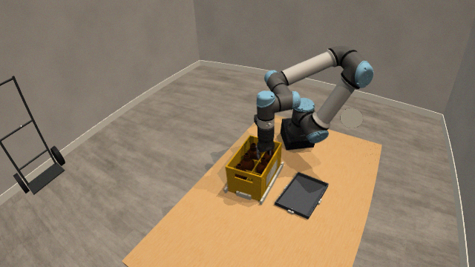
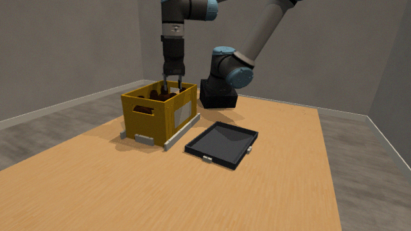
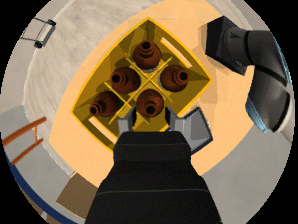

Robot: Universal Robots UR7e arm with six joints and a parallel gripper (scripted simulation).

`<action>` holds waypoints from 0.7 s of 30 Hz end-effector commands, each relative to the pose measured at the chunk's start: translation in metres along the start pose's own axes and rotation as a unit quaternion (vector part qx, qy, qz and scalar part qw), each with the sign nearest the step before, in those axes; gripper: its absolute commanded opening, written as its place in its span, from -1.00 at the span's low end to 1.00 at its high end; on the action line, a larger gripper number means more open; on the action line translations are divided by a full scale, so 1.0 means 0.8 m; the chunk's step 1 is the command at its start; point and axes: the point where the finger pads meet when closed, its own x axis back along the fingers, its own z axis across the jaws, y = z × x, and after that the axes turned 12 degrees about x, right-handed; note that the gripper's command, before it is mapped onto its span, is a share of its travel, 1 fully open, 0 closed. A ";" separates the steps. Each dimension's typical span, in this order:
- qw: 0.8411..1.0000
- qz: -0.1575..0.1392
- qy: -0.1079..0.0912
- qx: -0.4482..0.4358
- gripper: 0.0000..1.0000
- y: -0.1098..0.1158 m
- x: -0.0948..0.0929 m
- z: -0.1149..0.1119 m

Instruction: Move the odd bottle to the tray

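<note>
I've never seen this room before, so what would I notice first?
Probably the bright yellow crate on the wooden table, with brown bottles inside. Next, the big gray-and-blue robot arm reaching down over it. Then the flat black tray lying beside the crate.

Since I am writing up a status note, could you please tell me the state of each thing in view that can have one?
Tool: open, fingertips down inside the crate's top.
Crate: upright, open-topped, holding five bottles.
Tray: flat, empty.
Five bottles: in the crate, none on the tray.
</note>
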 end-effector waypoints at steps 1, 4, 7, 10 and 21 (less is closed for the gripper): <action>1.000 0.000 -0.001 0.000 1.00 0.000 0.000 0.000; 1.000 0.000 -0.001 0.000 1.00 0.000 0.000 0.000; 1.000 0.000 -0.001 0.000 1.00 0.000 0.000 0.000; 1.000 0.000 -0.001 0.000 1.00 0.000 0.000 0.000; 1.000 0.000 -0.001 0.000 1.00 0.000 -0.002 0.000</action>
